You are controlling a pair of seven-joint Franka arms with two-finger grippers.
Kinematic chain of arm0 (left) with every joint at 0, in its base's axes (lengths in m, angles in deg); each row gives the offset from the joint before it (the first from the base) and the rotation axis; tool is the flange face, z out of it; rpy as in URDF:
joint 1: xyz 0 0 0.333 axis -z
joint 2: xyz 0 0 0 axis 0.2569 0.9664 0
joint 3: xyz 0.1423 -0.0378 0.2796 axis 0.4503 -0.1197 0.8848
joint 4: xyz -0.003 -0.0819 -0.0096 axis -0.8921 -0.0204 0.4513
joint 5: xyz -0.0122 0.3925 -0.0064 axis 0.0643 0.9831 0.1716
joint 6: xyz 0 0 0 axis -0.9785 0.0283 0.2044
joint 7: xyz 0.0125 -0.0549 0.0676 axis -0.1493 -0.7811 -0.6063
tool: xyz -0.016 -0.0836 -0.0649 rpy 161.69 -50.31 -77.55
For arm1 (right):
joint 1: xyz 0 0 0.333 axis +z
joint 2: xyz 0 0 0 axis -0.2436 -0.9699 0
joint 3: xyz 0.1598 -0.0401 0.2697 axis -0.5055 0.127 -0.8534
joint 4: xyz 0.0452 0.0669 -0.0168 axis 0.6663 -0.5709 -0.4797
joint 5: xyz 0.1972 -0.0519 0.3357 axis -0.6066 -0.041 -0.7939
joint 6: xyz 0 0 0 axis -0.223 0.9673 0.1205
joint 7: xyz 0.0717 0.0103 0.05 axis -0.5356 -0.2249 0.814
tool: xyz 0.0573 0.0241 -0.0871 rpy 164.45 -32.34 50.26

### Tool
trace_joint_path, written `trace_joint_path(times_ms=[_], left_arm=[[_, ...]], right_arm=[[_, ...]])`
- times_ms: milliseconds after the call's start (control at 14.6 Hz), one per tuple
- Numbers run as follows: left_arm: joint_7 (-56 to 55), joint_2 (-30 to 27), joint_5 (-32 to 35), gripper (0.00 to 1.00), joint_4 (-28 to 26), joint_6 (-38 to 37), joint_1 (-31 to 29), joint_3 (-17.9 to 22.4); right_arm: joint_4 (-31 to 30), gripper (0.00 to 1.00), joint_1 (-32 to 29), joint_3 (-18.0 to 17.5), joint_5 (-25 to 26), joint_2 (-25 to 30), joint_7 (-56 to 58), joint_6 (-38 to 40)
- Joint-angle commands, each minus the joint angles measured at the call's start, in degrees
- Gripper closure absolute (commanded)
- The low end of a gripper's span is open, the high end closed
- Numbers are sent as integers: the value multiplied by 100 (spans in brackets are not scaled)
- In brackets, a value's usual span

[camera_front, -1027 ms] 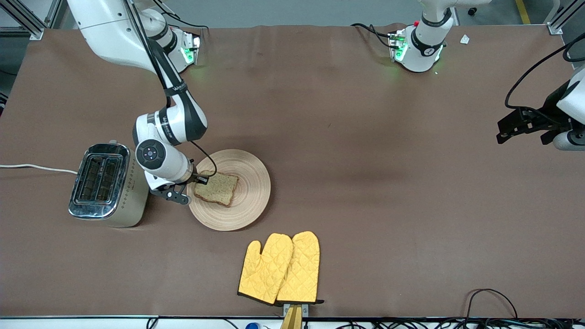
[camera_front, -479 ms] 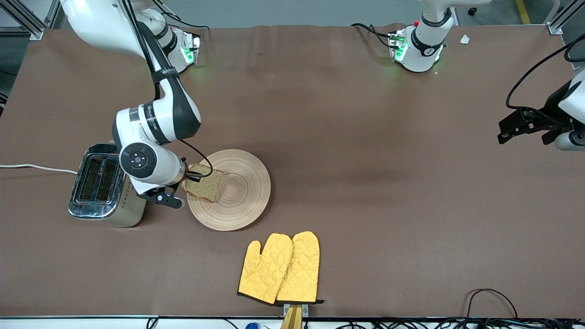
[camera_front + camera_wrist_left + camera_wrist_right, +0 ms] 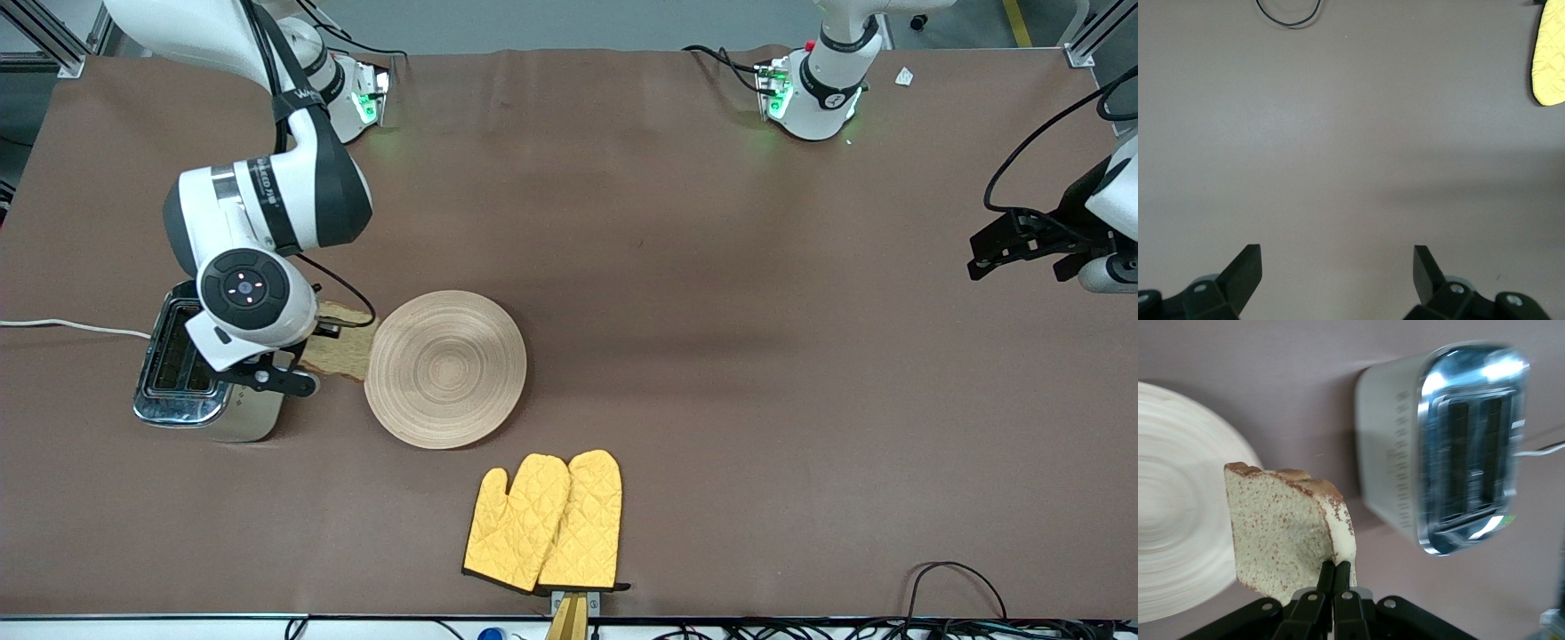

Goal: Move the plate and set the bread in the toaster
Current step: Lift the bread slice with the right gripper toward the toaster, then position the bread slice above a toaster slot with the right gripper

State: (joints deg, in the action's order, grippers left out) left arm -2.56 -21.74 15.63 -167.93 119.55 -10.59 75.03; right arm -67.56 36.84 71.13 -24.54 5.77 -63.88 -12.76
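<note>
Lifted off the plate point(image 3: 444, 369), the bread point(image 3: 1281, 533) hangs clenched in the right end effector point(image 3: 1335, 577) between plate and toaster point(image 3: 200, 369); align the slice with a slot before lowering. Left end effector point(image 3: 1337, 267) waits, released.

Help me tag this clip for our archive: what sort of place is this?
Probably a robotics lab set up as a mock kitchen. Two arms are bolted to a cloth-covered table framed by metal rails, with loose cables along its edge. The props are a toaster, a plate, bread and oven mitts.
</note>
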Motion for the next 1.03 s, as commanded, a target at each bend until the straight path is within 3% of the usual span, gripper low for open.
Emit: trace_joint_path(times_ms=[0,342,959], left_arm=[[26,-68,107,0,-54,4,10,3],[26,-68,107,0,-54,4,10,3],[26,-68,116,0,-54,4,10,3]], right_arm=[[4,100,134,-13,673,165,206,423],[-22,100,125,-4,1683,288,460,635],[-496,100,-260,39,2238,543,628,662]])
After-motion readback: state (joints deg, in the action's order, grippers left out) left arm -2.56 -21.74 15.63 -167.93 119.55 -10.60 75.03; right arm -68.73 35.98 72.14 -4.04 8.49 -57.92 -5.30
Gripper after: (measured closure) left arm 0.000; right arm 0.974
